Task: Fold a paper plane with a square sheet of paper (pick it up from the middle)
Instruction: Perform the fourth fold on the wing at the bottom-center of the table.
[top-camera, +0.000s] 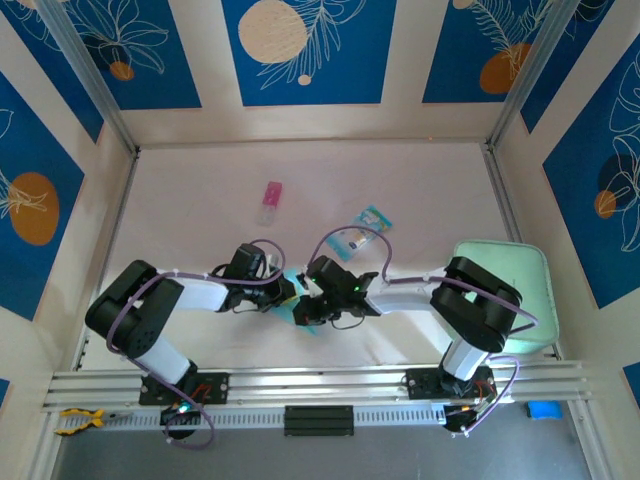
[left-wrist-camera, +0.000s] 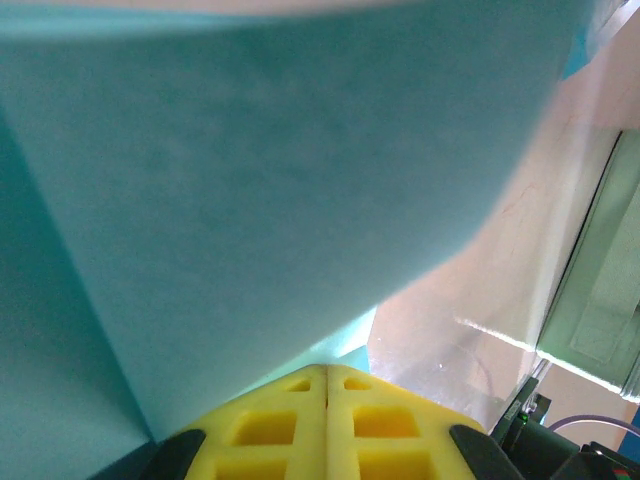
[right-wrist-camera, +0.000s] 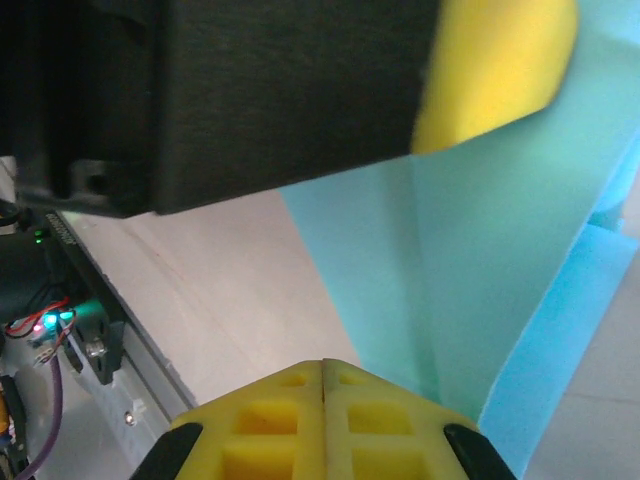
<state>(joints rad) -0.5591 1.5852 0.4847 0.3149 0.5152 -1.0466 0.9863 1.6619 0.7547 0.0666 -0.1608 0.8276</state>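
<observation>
Top external, left tool (top-camera: 289, 293) and right tool (top-camera: 306, 304) closed, seemingly on paper (left-wrist-camera: 250, 200)

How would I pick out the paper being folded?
On the white table, look near the front, where the left arm and right arm meet. Right there lies the light-blue paper, plain and creased, unlike the printed teal packet farther back.

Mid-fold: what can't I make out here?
Left wrist: the square sheet of paper, pinched in the left gripper, is too close, blurred; edges cut off.
Right wrist: unclear whether the shut right gripper pinches the sheet or sits before it.
Top view: both grippers cover the folds.
Pink item: too small to identify.
</observation>
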